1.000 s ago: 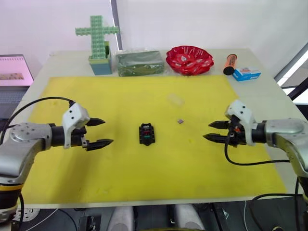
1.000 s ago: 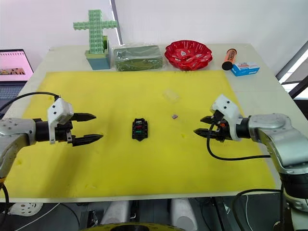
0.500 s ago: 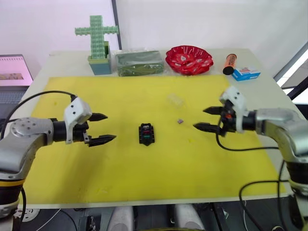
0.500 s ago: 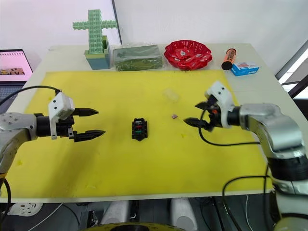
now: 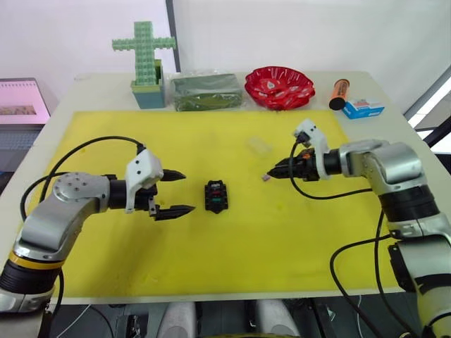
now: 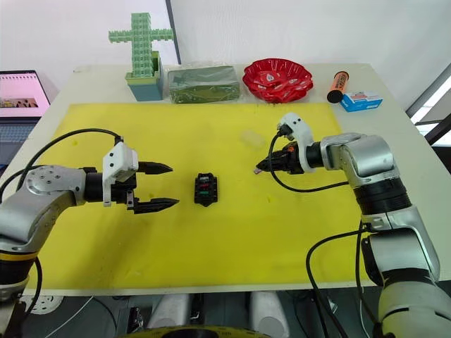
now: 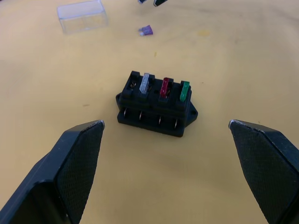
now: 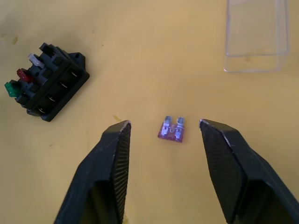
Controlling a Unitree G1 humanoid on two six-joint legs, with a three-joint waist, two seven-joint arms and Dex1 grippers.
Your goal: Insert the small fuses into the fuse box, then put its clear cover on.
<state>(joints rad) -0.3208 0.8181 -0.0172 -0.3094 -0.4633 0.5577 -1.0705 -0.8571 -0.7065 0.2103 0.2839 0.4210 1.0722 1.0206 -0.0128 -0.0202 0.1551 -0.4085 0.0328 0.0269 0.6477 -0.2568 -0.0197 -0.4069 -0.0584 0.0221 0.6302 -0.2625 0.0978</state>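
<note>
Right tool (image 8: pixel 163 140) has advanced, fingers parted around the purple fuse (image 8: pixel 172 130); left tool (image 5: pixel 174 192) open beside fuse box (image 5: pixel 215 196).

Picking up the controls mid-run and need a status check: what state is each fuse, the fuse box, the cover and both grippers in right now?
Fuse box: upright on the yellow mat, three slots filled, one empty.
Grey fuse, red fuse, green fuse: seated in the box.
Purple fuse: loose, lying flat on the mat.
Clear cover: off the box, lying on the mat.
Left gripper: open, empty, beside the box.
Right gripper: open, straddling the purple fuse.
</note>
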